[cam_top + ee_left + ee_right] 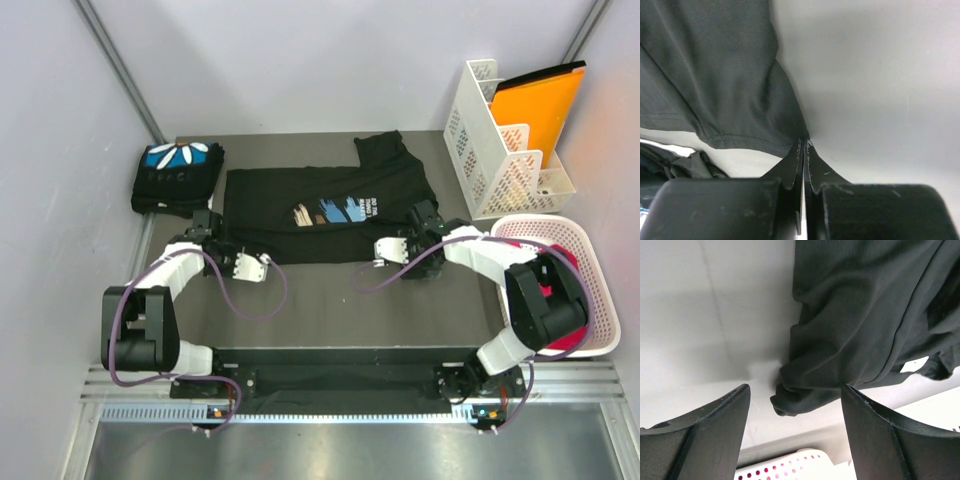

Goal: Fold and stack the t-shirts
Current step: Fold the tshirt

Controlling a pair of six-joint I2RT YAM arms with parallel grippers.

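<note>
- The petal-print t-shirt (178, 172) lies folded into a compact bundle, well beyond the left hand (804, 145) and off to its outer side. Judging by that, one shirt is done and marks where the stack goes.
- The brush-stroke t-shirt (320, 208) lies spread on the counter (330, 310), print up, reaching from one hand to the other. One sleeve sticks out on the side far from both hands. It looks at most partly folded.
- The left hand is closed, its tips pinching the near hem corner of the brush-stroke t-shirt. The cloth runs away ahead of the tips.
- The right hand (795, 390) is open. A bunched corner of the same shirt sits between its fingers, not yet gripped.
- Left to do, as I judge it: the right hand takes its corner, the shirt gets folded, and it then goes onto the petal-print t-shirt.
</note>
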